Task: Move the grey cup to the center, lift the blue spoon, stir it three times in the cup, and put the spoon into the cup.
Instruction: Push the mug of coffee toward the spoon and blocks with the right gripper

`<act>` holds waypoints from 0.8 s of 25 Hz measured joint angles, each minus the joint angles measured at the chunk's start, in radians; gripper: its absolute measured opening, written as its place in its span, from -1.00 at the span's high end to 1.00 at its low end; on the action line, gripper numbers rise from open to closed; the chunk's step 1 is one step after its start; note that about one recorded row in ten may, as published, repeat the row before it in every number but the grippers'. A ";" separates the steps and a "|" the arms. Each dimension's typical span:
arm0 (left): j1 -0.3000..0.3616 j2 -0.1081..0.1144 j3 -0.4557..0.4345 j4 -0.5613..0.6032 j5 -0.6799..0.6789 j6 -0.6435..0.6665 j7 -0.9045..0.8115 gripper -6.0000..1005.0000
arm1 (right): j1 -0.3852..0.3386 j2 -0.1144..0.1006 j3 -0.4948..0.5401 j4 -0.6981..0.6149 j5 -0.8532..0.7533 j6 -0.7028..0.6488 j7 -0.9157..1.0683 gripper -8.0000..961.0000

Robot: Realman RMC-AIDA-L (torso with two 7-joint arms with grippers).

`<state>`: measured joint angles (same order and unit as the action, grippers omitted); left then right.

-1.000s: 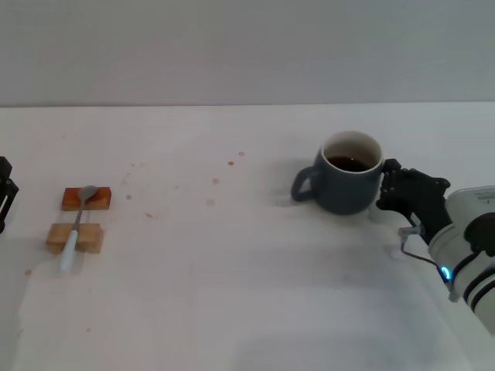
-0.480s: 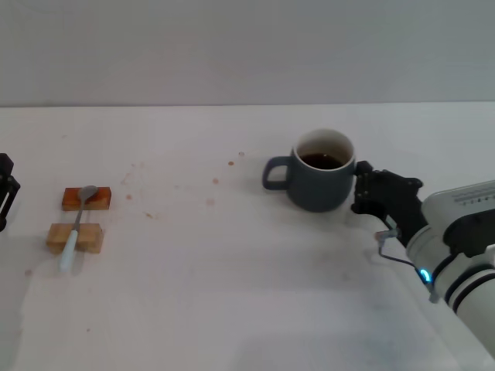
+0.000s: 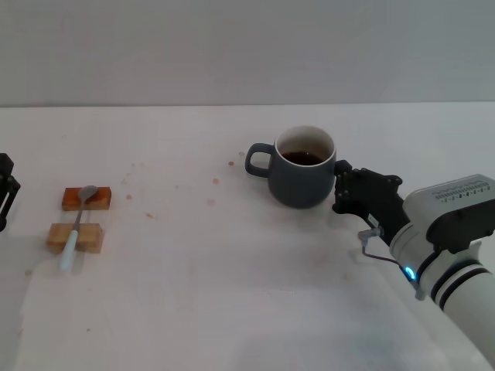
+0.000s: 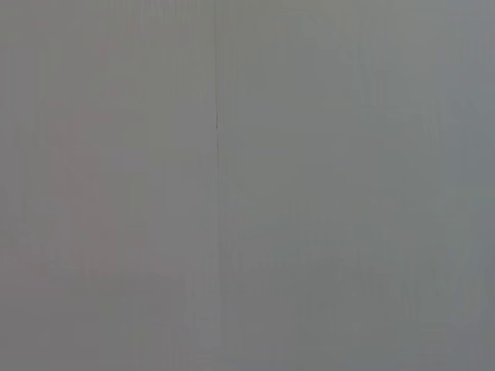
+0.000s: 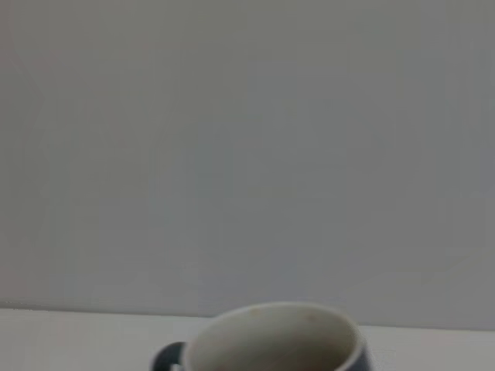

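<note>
the grey cup [image 3: 302,177] stands upright on the white table [image 3: 232,294], a little right of the middle and toward the far side, its loop handle pointing to the robot's left. its cream-white inside holds dark brown liquid that sits well below the rim. the right wrist view catches only the cup's pale rim [image 5: 271,340] and a bit of the handle against a plain grey wall.

the right gripper [image 3: 346,193] is pressed against the cup's right side, touching its wall. i cannot tell how far its fingers are spread, or whether they have any hold on the cup.

the blue spoon [image 3: 76,229] lies well apart from the cup, far over on the left of the table. it rests across two small wooden blocks [image 3: 81,218], the metal bowl on the farther, darker block and the pale handle over the nearer, lighter one.

the left gripper [image 3: 6,193] shows only as a dark part at the left edge, beside the blocks; its fingers cannot be made out. the left wrist view shows only grey wall.
</note>
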<state>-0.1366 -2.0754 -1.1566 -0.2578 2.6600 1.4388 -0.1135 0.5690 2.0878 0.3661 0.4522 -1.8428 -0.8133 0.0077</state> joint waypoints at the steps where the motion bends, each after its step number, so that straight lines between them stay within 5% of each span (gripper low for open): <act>1: 0.000 0.000 0.000 0.000 0.000 0.000 0.000 -0.59 | 0.000 0.000 0.002 -0.004 0.001 0.000 0.000 0.99; 20: -0.002 0.000 0.000 0.000 -0.005 0.000 0.000 -0.59 | 0.050 -0.006 0.199 -0.100 0.007 0.104 0.000 0.99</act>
<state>-0.1387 -2.0753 -1.1565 -0.2576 2.6554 1.4389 -0.1135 0.6187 2.0821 0.5655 0.3524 -1.8358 -0.7094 0.0077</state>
